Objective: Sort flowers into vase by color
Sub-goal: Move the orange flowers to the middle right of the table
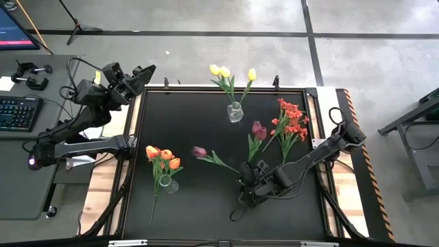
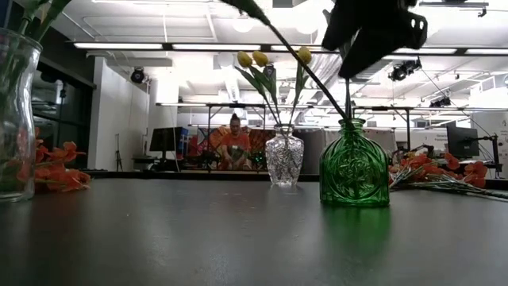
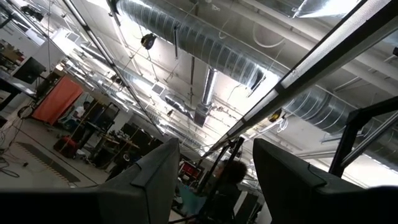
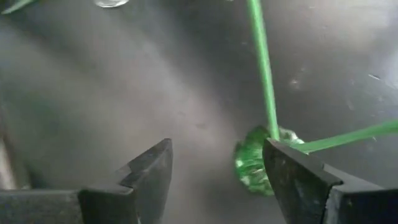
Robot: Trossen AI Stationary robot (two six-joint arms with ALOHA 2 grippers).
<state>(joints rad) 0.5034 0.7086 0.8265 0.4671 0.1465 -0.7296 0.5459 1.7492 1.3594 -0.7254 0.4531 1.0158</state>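
My right gripper (image 1: pixel 250 180) (image 4: pixel 217 180) is open and hovers just above a green glass vase (image 4: pixel 258 163) (image 2: pixel 354 165) at the table's near middle. Three maroon tulips (image 1: pixel 258 129) (image 1: pixel 199 151) stick in that vase, their thin stems (image 4: pixel 264 68) leaning out over its mouth. One stem passes close by a finger (image 4: pixel 298 180). Yellow tulips (image 1: pixel 224 71) stand in a clear vase (image 1: pixel 235 112) at the far middle. Orange tulips (image 1: pixel 163 156) stand in a clear vase (image 1: pixel 169 184) at the near left. My left gripper (image 1: pixel 140 75) (image 3: pixel 214 180) is open, raised beyond the table's far left corner.
A bunch of red-orange flowers (image 1: pixel 291 122) lies flat on the table's right side, close to my right arm (image 1: pixel 322 151). A keyboard (image 1: pixel 17 112) sits on a desk left of the table. A person (image 2: pixel 236 143) sits in the room beyond the far edge.
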